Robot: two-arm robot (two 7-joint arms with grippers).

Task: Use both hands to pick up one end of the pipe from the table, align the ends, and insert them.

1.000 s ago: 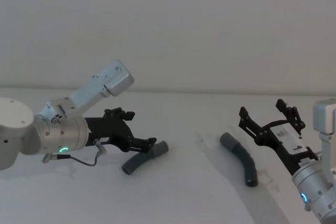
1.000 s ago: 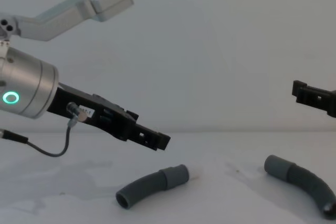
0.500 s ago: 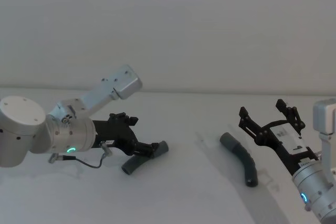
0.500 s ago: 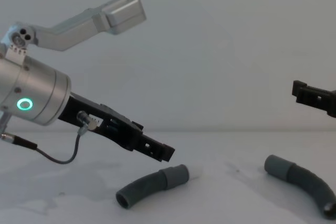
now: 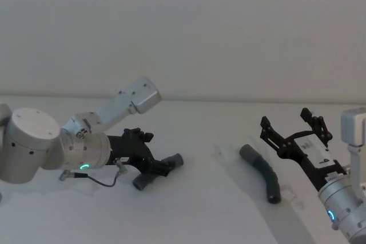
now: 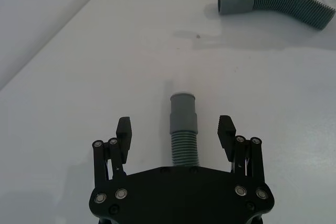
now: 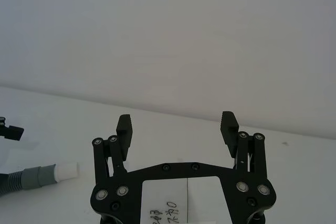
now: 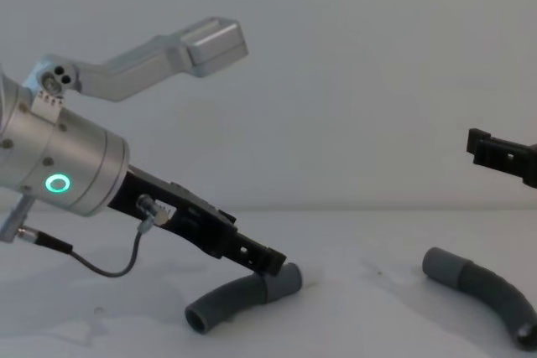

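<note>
Head view: the left black two-finger gripper (image 5: 163, 167) sits low over the left curved dark grey ribbed hose piece (image 5: 143, 181) on the white table (image 5: 206, 215). The right black gripper (image 5: 286, 119) hovers near the right hose piece (image 5: 264, 172).
Wrist views: both grippers' fingers are spread, the left's straddling its hose without touching.

Pretty sure this is a robotics lab or test bench, not somebody's home. The setup is a plain white table (image 5: 200, 215), a bit smudged, backing onto a blank pale wall (image 5: 229, 38). Two robot arms reach over it, and the left gripper (image 6: 175, 125) and right gripper (image 7: 176, 120) are both black two-finger claws. The silver left wrist (image 8: 84, 157) has a glowing green ring light (image 8: 57, 184) and a thin loose cable (image 8: 111, 272). The right gripper carries a white label (image 7: 163, 198) with handwriting. The props are a ribbed grey hose piece (image 8: 226, 301) and a second hose piece (image 5: 264, 172).
</note>
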